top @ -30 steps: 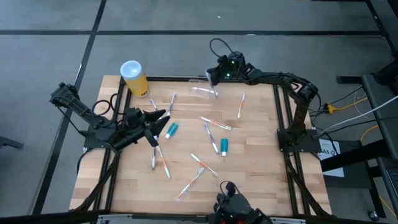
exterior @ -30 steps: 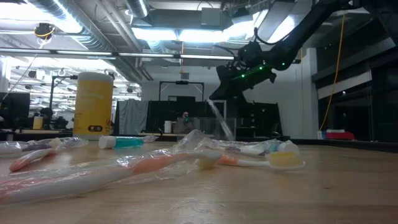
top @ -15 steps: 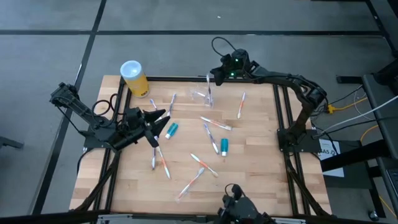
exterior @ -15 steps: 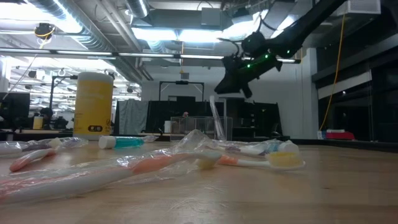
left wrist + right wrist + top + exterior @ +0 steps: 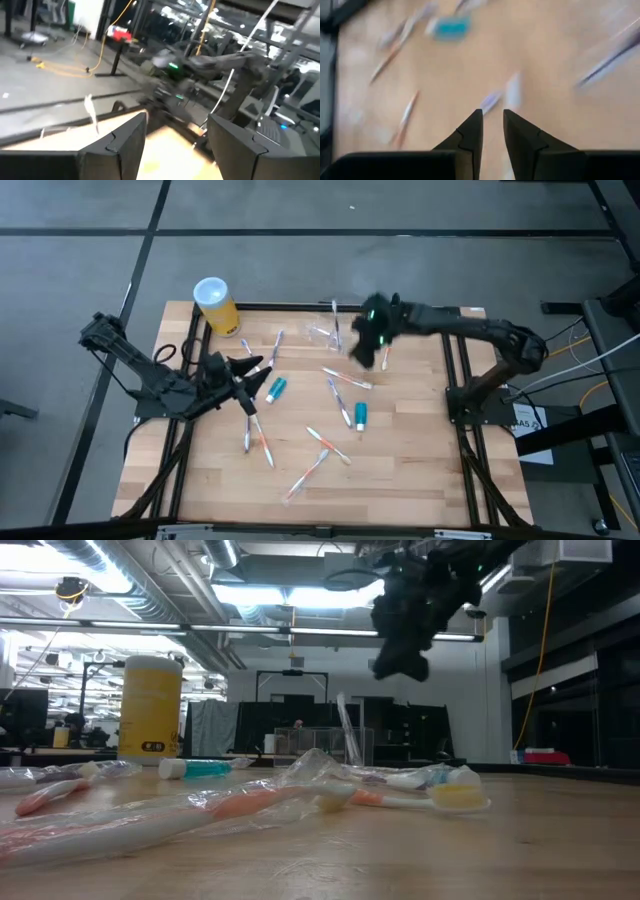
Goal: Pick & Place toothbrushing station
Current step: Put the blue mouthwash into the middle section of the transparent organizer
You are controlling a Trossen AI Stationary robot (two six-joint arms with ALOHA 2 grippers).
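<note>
The toothbrushing station (image 5: 325,332), a small clear plastic holder, rests by its base on the wood near the table's far edge. A toothbrush stands upright (image 5: 347,740) in it. My right gripper (image 5: 362,352) hangs blurred above the table, to the right of the station and nearer than it. Its fingers slant down with a narrow gap and nothing between them (image 5: 492,117). My left gripper (image 5: 262,367) waits open over the table's left side, pointing level toward the right (image 5: 177,130).
A yellow canister with a white top (image 5: 215,303) stands at the far left corner. Several wrapped toothbrushes (image 5: 340,383) and two teal tubes (image 5: 277,388) (image 5: 360,415) lie scattered over the middle. Black frame rails (image 5: 455,370) edge the table.
My right gripper has let go of a toothbrush, which was tilted in its hold and now stands in the station at the far edge. The gripper has then swung toward the table's near side, tipping its fingers downward.
</note>
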